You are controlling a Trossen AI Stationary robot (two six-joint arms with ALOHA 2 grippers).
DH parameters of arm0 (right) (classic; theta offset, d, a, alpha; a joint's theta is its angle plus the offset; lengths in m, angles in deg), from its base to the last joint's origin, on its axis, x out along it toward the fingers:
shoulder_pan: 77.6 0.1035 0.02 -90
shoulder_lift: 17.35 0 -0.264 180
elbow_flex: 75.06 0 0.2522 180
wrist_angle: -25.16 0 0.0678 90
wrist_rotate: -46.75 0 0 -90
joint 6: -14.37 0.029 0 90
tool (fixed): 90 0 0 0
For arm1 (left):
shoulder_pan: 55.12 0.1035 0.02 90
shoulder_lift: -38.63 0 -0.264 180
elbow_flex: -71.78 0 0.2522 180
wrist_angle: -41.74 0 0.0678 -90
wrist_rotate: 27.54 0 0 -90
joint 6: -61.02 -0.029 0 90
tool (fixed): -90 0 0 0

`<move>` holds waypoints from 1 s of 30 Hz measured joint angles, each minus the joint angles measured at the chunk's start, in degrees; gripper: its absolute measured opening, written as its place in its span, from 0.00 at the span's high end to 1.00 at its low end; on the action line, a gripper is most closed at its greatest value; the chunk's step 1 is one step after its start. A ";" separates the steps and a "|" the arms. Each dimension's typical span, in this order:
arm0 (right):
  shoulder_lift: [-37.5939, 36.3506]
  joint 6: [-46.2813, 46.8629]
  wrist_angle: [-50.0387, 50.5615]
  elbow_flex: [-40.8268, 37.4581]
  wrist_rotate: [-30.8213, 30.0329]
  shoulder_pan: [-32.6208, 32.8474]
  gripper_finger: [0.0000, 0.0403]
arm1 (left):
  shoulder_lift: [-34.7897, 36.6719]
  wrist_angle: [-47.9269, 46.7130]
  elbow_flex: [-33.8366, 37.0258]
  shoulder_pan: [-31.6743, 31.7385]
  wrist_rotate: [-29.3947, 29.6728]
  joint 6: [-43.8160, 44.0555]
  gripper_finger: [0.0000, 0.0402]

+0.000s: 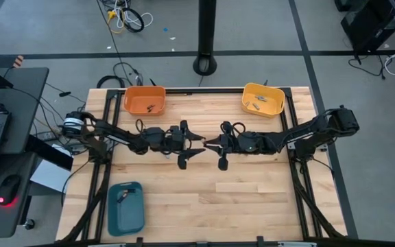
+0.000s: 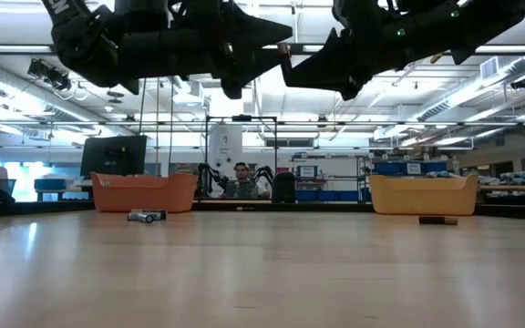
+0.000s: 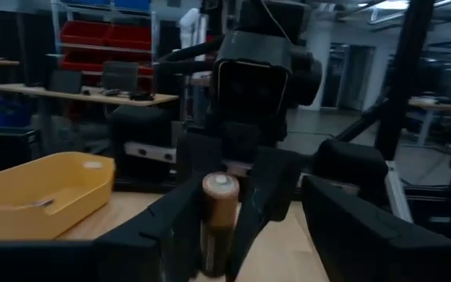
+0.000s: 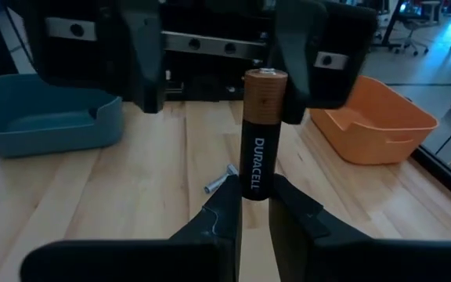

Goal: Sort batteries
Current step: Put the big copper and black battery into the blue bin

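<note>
While both arms meet above the middle of the wooden table (image 1: 252, 206), the overhead view shows three trays: a teal tray (image 1: 126, 207) at the lower left of the frame, an orange tray (image 1: 145, 100) at the upper left of the tabletop and a yellow tray (image 1: 263, 99) at the upper right, each already holding a few small pieces. At centre frame the left gripper (image 1: 196, 143) and the right gripper (image 1: 210, 143) face each other tip to tip. In the right wrist view a copper-topped battery (image 4: 259, 133) stands upright, its lower end pinched between the right gripper's fingers (image 4: 224, 205), while the left gripper's fingers stand spread on either side of its upper end without pressing it. The left wrist view shows the same cell at lower centre. Loose batteries (image 2: 147, 216) lie on the wood before the orange tray in the low view, at left of centre, and one dark cell (image 2: 437, 220) lies at the right before the yellow tray. The step in hand appears to be a hand-over between the arms, the battery resting with the right one. The next move probably calls for the arms to part and the cell to be carried to the tray matching its size.
</note>
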 joint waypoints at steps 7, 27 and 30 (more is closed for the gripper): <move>0.00 -0.74 0.07 0.00 0.20 0.29 0.87 | -2.42 0.37 -2.29 0.04 -1.18 -0.47 0.54; 0.00 -1.22 -0.20 0.00 -0.02 0.48 0.80 | -2.46 0.35 -2.29 0.55 -1.52 -3.50 0.86; 0.00 -1.13 -0.31 0.00 -0.04 0.47 0.79 | -2.38 0.30 -2.29 0.55 -1.69 -4.37 0.86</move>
